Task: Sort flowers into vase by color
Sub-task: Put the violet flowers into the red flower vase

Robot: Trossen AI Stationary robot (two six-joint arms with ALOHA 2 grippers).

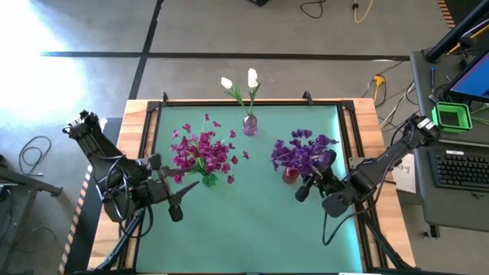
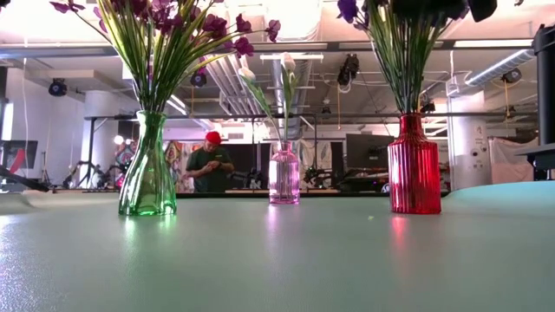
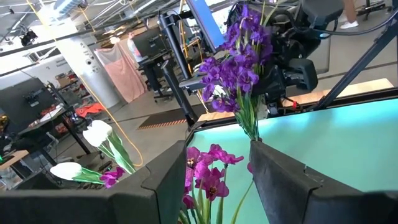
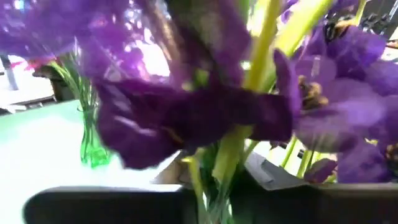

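High view first: I see my right gripper (image 1: 312, 181) at center right of the frame, buried in the purple flowers (image 1: 302, 151) standing in the red vase (image 2: 414, 165). Purple blooms and green stems crowd the right wrist view, and its fingers are nearly shut on the stems. My left gripper (image 1: 181, 200) sits at lower left of the frame, beside the magenta flowers (image 1: 202, 150) in the green vase (image 2: 147, 169), fingers spread and holding nothing. White buds (image 1: 238, 82) stand in the pink vase (image 1: 250, 124) at upper center.
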